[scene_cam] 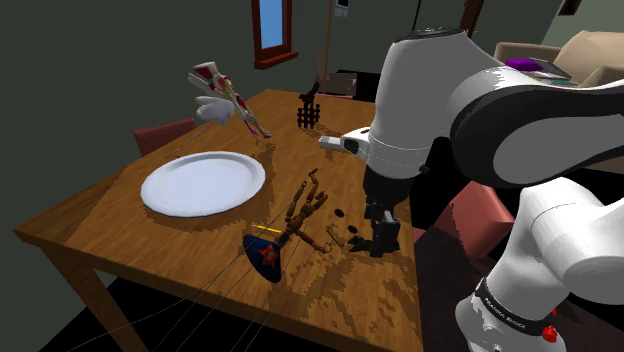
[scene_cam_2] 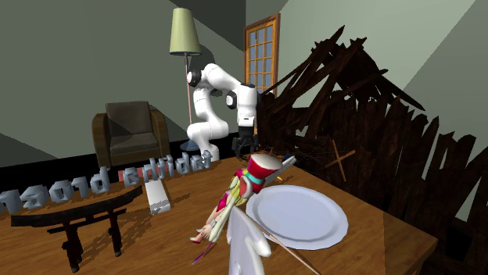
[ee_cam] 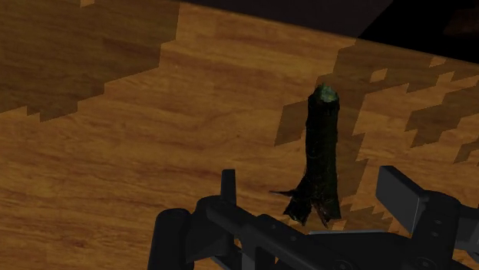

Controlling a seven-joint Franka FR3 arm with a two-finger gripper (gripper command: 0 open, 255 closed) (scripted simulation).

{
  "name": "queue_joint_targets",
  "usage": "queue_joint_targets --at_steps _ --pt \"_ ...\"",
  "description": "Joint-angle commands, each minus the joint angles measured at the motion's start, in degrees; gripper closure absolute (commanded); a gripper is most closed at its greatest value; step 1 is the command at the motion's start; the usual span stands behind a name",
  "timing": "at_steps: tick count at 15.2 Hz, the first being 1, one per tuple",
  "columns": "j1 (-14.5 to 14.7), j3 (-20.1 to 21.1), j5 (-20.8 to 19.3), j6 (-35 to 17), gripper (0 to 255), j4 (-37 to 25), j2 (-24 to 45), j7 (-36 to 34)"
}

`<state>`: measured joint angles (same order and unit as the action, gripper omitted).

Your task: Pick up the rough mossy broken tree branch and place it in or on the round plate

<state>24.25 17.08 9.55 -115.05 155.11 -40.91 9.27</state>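
End effector (ee_cam: 313, 182): spread, nothing grasped | branch (ee_cam: 323, 146): flat on counter (ee_cam: 153, 138), between the fingers (ee_cam: 401, 192), untouched | advice: it is to be centred, then clenched squarely before any lift is made.

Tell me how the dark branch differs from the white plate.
The branch is dark with a greenish tip; the plate is plain white. The branch is a narrow stick; the plate is a wide flat disc. The branch lies untouched within the open gripper; the plate lies apart from it. Both rest on the wooden table.
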Motion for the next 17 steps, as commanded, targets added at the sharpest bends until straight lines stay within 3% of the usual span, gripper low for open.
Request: queue_joint_targets --at_steps 1,4,5,14,17 --pt "0.0 0.0 0.0 -0.1 0 0.0 0.1 0.0" --pt "0.0 0.0 0.0 -0.1 0 0.0 0.0 0.0" --pt "0.0 0.0 0.0 -0.1 255 0.0 0.0 0.0" --pt "0.0 0.0 0.0 -0.1 255 0.0 0.1 0.0" --pt "-0.1 -0.4 -0.3 2.5 255 -1.8 -0.7 0.1"
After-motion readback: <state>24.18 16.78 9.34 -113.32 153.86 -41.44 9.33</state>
